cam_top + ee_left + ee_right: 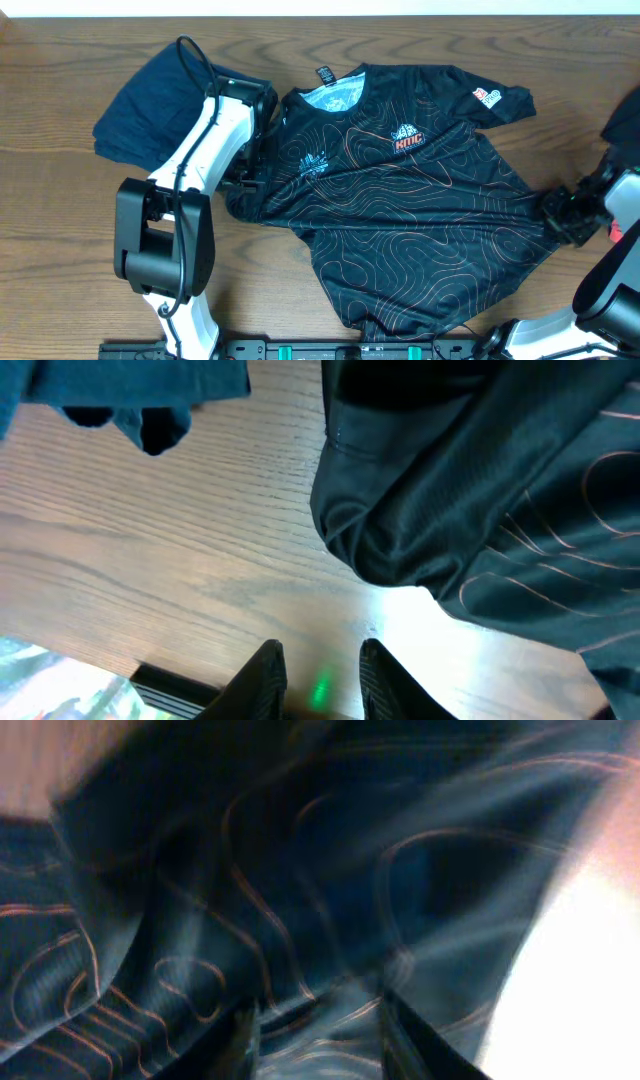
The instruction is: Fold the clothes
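The clothes are a black jersey with thin orange contour lines, lying face up and rumpled across the middle of the wooden table. Its light-blue inner collar points to the far edge. My left gripper is at the jersey's left sleeve. In the left wrist view this gripper is open over bare wood, with the sleeve's folded edge just ahead. My right gripper is at the jersey's right edge, where the cloth draws to a point. In the blurred right wrist view, patterned fabric fills the gap between the fingers of that gripper.
A dark blue folded garment lies at the back left, behind my left arm, and shows in the left wrist view. The arm bases line the table's front edge. A small red thing sits at the far right.
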Robot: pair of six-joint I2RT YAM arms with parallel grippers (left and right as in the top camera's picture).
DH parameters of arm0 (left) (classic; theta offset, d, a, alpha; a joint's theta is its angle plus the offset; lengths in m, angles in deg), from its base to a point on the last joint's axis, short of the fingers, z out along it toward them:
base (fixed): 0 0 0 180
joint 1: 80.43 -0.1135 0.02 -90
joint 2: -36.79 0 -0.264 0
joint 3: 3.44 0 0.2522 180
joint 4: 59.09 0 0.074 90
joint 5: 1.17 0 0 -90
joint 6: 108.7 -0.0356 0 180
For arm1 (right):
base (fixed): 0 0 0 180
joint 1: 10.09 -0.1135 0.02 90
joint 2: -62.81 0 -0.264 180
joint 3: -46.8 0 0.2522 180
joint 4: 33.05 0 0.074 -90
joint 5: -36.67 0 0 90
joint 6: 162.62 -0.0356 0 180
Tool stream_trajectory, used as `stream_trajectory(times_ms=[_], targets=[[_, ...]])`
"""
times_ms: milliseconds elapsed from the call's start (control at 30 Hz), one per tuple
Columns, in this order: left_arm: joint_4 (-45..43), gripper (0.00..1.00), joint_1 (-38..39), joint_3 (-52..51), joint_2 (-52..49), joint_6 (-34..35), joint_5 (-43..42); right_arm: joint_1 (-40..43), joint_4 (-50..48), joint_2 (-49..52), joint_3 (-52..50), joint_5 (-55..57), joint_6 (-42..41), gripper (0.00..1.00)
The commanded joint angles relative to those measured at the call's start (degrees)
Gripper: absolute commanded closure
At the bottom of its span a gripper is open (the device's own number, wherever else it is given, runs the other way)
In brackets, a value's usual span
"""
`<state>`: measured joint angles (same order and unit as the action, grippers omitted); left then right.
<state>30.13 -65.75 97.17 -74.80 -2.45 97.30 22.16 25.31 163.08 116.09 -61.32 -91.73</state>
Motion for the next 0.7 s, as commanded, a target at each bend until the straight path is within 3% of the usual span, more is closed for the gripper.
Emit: stream_trajectory(times_ms=[0,100,167,333,433,533,667], targets=[[0.46,0.68,-0.07,4.72,5.14,-2.32,-2.32,0.48,-3.17,0.39,-3.26,-1.25,-2.38,0.78],[-2.60,0.58,-0.07,6.19,8.72,-5.75,-9.11,1.77,-3.93,0.39,-4.17,13.90,-9.62,0.89],[-6.82,0.56,-0.02,6.16,10.73,-8.57,-16.06,3.61,-3.85,0.33,-3.02,18.82,-10.78,0.94],[-17.00,0.55,2.62,6.14,10.58,-13.53,-25.03,6.34,-1.62,0.33,2.93,14.99,-8.35,0.96],[-22.77,0.55,5.75,6.14,8.31,-16.57,-26.53,6.32,0.13,0.33,7.17,8.11,-3.54,0.87],[-29.09,0.50,9.03,6.14,5.44,-19.02,-27.30,6.32,4.44,0.22,12.28,0.96,-1.27,0.69],[-37.16,0.46,12.15,6.14,0.50,-20.39,-27.30,6.32,9.05,-0.70,17.64,-11.13,2.91,0.64]])
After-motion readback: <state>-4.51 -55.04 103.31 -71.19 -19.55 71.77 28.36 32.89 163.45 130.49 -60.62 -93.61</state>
